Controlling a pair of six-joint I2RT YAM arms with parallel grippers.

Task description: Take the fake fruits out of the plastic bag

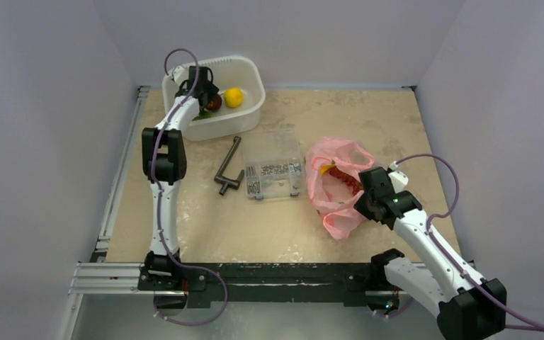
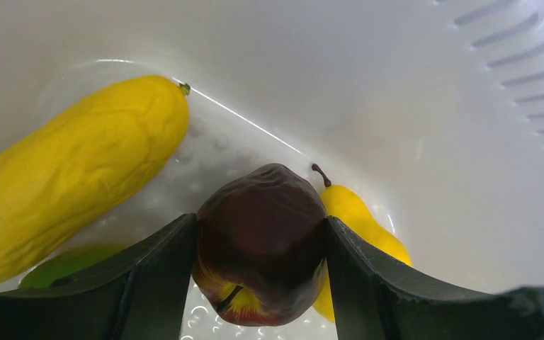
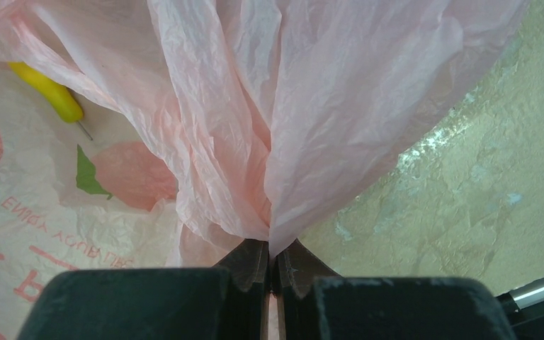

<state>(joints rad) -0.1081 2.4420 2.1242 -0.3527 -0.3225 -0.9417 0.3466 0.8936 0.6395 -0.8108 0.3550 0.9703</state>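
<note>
Inside the white tub (image 1: 241, 122), your left fingers (image 2: 149, 276) clamp a dark red apple (image 2: 262, 234); over the tabletop (image 3: 453, 198), your right fingers (image 3: 251, 265) pinch the plastic bag (image 3: 326, 106).

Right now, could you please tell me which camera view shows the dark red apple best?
The left wrist view: the dark red apple fills the centre, close up, held in the left pincer. The top view shows it only as a small dark spot in the white tub. The right wrist view misses it.
</note>
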